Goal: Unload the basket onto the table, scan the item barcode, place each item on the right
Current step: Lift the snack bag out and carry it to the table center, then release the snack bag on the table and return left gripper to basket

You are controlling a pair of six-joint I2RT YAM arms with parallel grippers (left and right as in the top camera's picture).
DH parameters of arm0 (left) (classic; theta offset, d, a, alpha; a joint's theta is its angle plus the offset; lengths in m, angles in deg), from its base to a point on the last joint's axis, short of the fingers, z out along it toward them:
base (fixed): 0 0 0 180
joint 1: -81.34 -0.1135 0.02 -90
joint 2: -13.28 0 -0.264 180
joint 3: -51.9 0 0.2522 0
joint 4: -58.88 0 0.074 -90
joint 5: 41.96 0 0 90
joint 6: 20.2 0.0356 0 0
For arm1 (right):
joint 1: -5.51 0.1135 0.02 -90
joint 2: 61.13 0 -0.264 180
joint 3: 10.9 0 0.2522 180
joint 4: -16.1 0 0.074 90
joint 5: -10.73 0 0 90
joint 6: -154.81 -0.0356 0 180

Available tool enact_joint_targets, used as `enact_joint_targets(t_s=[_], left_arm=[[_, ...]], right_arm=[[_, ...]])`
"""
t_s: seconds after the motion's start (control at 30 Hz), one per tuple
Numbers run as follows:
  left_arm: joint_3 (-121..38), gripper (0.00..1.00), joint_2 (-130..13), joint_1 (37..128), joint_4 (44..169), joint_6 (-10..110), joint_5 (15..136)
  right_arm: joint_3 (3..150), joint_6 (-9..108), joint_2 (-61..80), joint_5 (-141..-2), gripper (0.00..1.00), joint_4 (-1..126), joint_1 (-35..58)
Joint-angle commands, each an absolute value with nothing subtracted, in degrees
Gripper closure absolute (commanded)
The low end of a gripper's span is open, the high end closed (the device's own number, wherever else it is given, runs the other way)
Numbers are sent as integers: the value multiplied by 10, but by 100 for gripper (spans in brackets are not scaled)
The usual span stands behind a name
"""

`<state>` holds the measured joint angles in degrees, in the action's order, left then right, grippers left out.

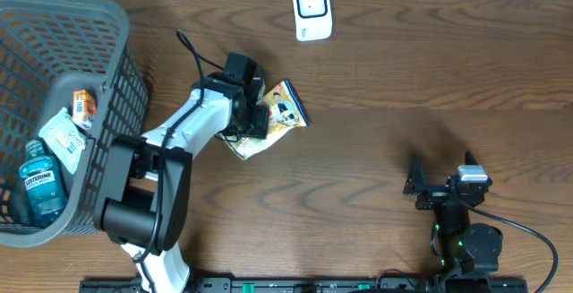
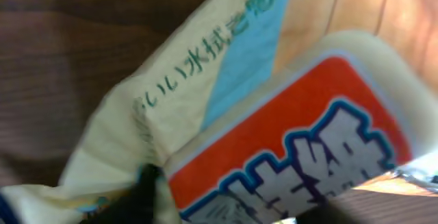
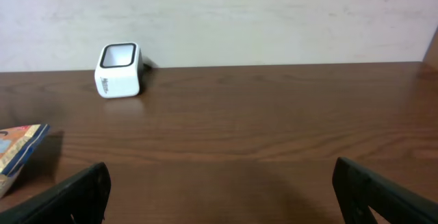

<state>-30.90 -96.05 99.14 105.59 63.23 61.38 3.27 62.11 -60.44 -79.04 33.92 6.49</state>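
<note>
The item, a yellow packet (image 1: 285, 107) of cleaning wipes with blue and orange print, lies flat on the brown table below the white barcode scanner (image 1: 312, 10). My left gripper (image 1: 255, 118) sits over the packet's left part. In the left wrist view the packet (image 2: 287, 135) fills the frame, and my left gripper (image 2: 239, 203) stands open with a dark fingertip (image 2: 147, 191) at one side and the packet between the jaws. My right gripper (image 1: 441, 178) rests at the lower right, wide open and empty (image 3: 219, 190). The right wrist view shows the scanner (image 3: 119, 70) far left and a packet corner (image 3: 17, 148).
A grey mesh basket (image 1: 107, 24) stands at the left edge and holds a blue mouthwash bottle (image 1: 40, 181) and a few small packets. The scanner stands near the table's back edge, by a pale wall (image 3: 274, 11).
</note>
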Motion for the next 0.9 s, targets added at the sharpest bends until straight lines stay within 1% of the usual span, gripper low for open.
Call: enact_joint_targets(t_s=[0.0,0.13,0.27,0.4,0.67,0.7,0.73,0.87], left_arm=[[-304,1,-974,992,1057,636,604],[-305,0,-952,992,1064,635,576],[-314,0,-902,992,1097,636,546],[-320,0,-823,992,1116,640,537],[-320,0,-636,987,1107,640,537],[-320,0,-615,984,1102,640,535],[-321,2,-593,977,1095,642,533],[-336,2,-534,935,1072,655,533]], right_arm=[[32,628,-608,-793,1,341,59],[32,627,-608,-793,1,341,59],[32,627,-608,-793,1,341,59],[32,627,-608,-793,1,341,59],[32,627,-607,-793,1,341,59],[32,627,-607,-793,1,341,59],[32,628,-607,-793,1,341,59],[32,627,-607,-793,1,341,59]])
